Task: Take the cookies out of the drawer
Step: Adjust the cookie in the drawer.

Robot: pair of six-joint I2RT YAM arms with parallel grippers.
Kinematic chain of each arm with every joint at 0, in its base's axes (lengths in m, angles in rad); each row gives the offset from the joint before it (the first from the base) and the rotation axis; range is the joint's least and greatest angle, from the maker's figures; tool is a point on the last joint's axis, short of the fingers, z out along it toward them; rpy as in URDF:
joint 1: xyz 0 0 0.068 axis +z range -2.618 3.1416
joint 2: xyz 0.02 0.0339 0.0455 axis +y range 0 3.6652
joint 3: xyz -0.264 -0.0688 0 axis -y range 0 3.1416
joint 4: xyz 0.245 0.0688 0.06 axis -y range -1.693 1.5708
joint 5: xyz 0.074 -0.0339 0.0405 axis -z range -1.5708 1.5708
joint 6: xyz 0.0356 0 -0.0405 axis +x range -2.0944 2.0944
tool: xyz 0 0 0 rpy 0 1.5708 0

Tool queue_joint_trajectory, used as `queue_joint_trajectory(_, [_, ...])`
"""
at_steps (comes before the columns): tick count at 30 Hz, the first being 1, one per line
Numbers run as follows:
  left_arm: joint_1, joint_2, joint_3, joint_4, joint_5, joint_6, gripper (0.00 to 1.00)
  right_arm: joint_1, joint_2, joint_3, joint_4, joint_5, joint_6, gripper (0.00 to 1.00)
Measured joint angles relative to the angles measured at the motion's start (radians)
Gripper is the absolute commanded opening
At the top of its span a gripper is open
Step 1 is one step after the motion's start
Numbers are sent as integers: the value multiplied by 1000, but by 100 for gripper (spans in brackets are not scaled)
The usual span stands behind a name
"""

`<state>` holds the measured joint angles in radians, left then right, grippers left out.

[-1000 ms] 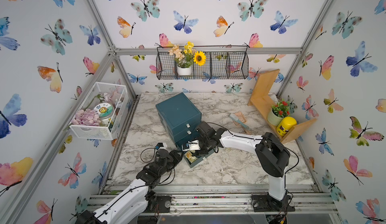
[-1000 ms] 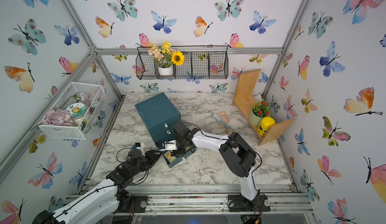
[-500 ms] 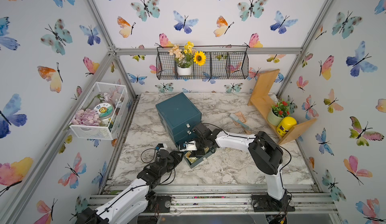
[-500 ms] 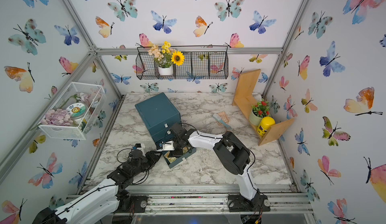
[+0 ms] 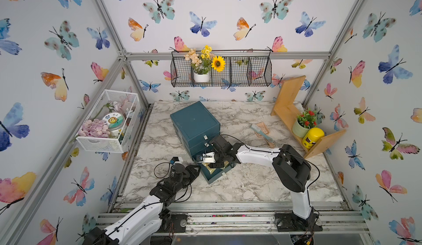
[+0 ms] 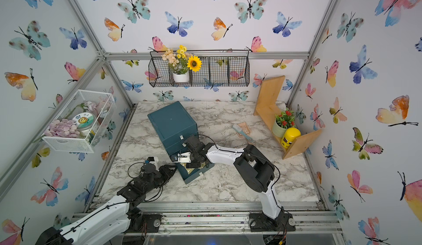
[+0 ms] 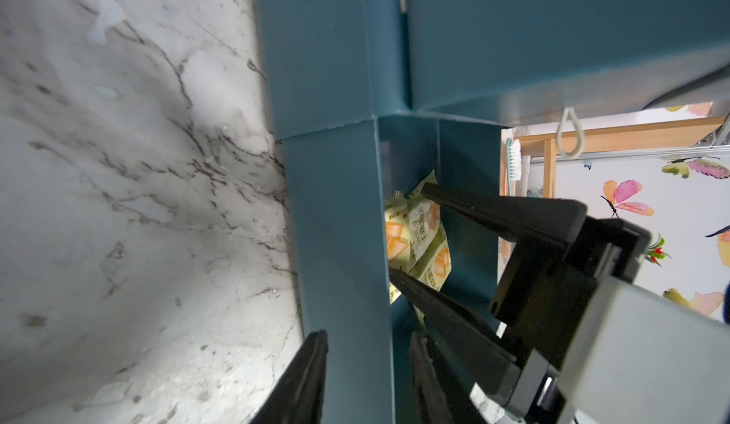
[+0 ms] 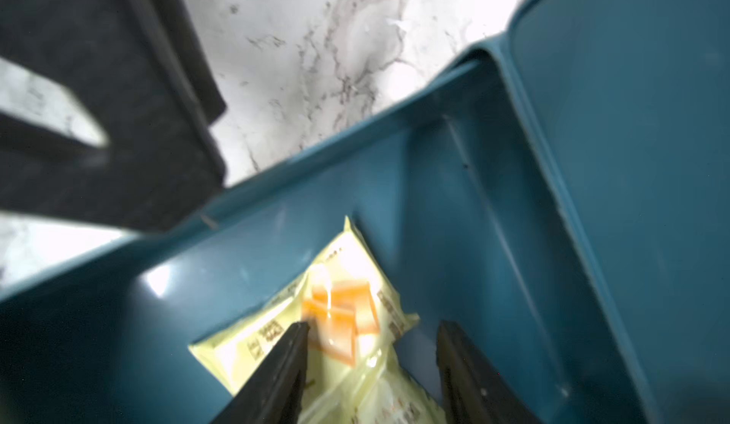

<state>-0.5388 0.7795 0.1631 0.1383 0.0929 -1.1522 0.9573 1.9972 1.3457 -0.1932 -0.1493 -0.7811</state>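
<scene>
Between the spread fingers of the right claw (image 8: pixel 373 325), a pale yellow, flat, rectangular cookie packet printed with orange squares (image 8: pixel 343 303) is seen lying on the floor of the pulled-out dark teal plastic drawer (image 8: pixel 276 212). At least one more packet of the same kind overlaps it on the side nearer the claw's wrist.

Over the last second the right arm has been shifted only a little towards the left claw's side and its elbow folded in closer. The claw itself, shown in a top view (image 5: pixel 211 162), has been kept over the open drawer. Its jaws have been narrowed very slightly and are not pressed on anything. One fingertip appears over the packet and the other over bare drawer floor just beside it; whether either touches cannot be told.

The left claw (image 7: pixel 365 337) has not been moved. It is kept part open astride the drawer's side wall, one finger outside and one inside, and the drawer stays in place on the white marble-patterned tabletop (image 5: pixel 251 182).

No packet is seen outside the drawer. The small shift is judged to be a final lining-up, and a firm closing of the right claw on the yellow packet is what is called for next.
</scene>
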Motion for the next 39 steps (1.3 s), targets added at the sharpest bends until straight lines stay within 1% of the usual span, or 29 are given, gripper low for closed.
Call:
queue_joint_trajectory(2, [0,-8,-2,0,0,0,41,0,-37,-16,4,5,50,57])
queue_joint_trajectory(4, [0,-19,-4,-2,0,0,41,0,-87,-36,23,3,128,56])
queue_joint_trajectory(7, [0,-39,-5,-5,-1,0,42,8,-163,-66,61,4,290,55])
queue_joint_trajectory(9, [0,-53,-5,-10,-1,-1,42,29,-196,-79,77,19,423,56])
queue_joint_trajectory(12, [0,-71,-5,-14,-2,-4,43,74,-195,-77,68,63,589,57])
queue_joint_trajectory(15, [0,-88,-5,-25,-3,-10,43,111,-150,-46,8,116,735,59])
queue_joint_trajectory(18, [0,-93,-5,-35,-10,-15,43,125,-115,-35,-32,158,830,60])
queue_joint_trajectory(21, [0,-94,-5,-37,-10,-18,43,124,-104,-35,-61,193,895,61])
queue_joint_trajectory(26, [0,-95,-5,-39,-11,-24,43,121,-75,-15,-72,221,949,63])
queue_joint_trajectory(32, [0,-96,-12,-42,-23,-32,43,122,11,57,-95,233,968,64])
queue_joint_trajectory(39, [0,-96,-16,-44,-32,-44,44,122,61,101,-133,262,972,64])
